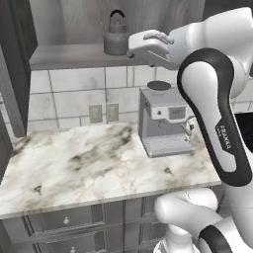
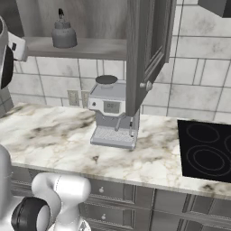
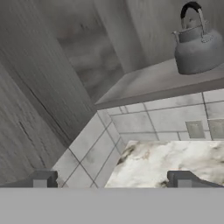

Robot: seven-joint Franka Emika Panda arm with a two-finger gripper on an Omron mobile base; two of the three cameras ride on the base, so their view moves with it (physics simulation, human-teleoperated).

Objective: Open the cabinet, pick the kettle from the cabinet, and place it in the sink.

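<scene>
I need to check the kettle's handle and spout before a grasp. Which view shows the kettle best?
The hand view: the kettle appears largest there, on the cabinet shelf, with arched handle and spout clear. The left base view shows it smaller, the robot's hand just right of it. The right base view shows it small.

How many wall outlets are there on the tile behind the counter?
2: both sit side by side on the tiled wall, just left of the coffee machine. One outlet is on the left, the other outlet beside it. More may be hidden.
</scene>
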